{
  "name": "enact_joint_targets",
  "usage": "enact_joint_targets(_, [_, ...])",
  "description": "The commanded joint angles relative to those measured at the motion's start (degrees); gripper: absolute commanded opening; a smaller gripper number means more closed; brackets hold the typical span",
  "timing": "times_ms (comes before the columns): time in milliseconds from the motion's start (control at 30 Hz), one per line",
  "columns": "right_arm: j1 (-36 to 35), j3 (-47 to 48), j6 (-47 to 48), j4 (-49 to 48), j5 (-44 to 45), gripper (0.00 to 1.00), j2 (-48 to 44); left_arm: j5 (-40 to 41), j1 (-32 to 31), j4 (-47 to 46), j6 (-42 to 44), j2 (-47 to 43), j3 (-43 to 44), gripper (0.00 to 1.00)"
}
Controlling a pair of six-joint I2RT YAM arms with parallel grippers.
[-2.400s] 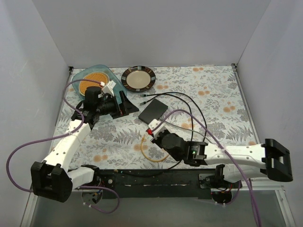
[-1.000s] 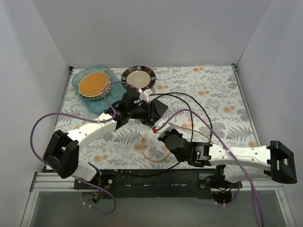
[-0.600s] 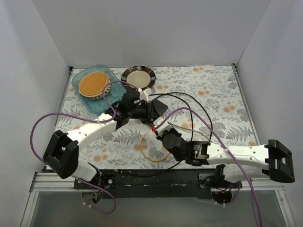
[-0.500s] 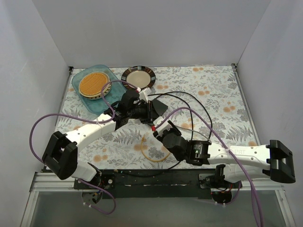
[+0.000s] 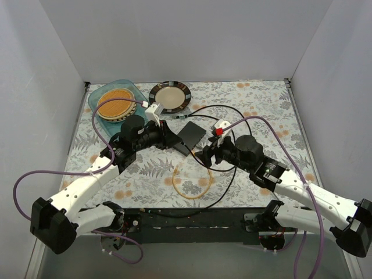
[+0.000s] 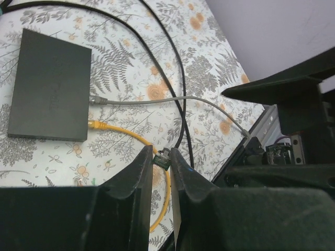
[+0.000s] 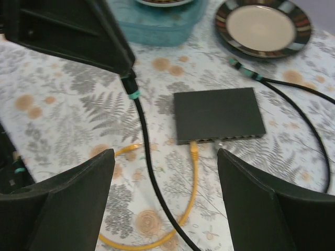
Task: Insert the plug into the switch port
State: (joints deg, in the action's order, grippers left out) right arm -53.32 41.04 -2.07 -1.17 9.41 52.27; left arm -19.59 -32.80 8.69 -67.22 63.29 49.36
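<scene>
**Cable work at the switch:** The jaws of the left arm [image 5: 93,177] are pinched together on the teal-banded end of a black cable [image 7: 148,162], held above the floral tabletop [image 5: 261,110]. The jaws of the right arm [image 5: 302,189] stand wide apart, gripping nothing, over the yellow cable [image 7: 195,178]. The yellow plug [image 7: 193,148] sits at a switch port [image 7: 193,140] on the dark box [image 7: 217,115], on the edge facing the right arm, beside a grey cable [image 6: 157,100]. Whether it is fully seated cannot be told. A plate [image 5: 170,96] and a teal tray [image 7: 157,31] lie beyond.
</scene>
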Motion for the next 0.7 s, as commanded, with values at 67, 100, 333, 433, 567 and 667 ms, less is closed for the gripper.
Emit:
enact_joint_targets(67, [2.69,0.80,-3.82,-10.76,-28.03,0.86,3.27,-13.50,0.10,-6.75,5.26,-4.22,-2.43,0.00])
enact_joint_targets(100, [3.04,0.80,-4.61,-11.91,-31.00,0.85,3.80,-14.93,0.10,-7.80,5.17,-4.40,-2.52,0.00])
enact_joint_targets(333, [5.86,0.71,-8.12,-16.67,-37.35,0.69,4.42,-21.71,0.10,-11.76,4.64,-6.07,-3.57,0.00])
enact_joint_targets(433, [7.09,0.10,-10.41,-18.86,-39.73,0.66,4.59,-21.71,0.10,-12.47,5.17,-7.56,-4.19,0.00])
enact_joint_targets(567, [10.68,-2.88,-15.50,-24.56,-44.45,0.60,4.86,-21.63,0.10,-13.61,5.08,-9.05,-4.80,0.00])
enact_joint_targets(667, [12.80,-4.21,-19.02,-28.45,-47.19,0.59,5.56,-21.80,0.10,-13.61,5.08,-9.15,-4.89,0.00])
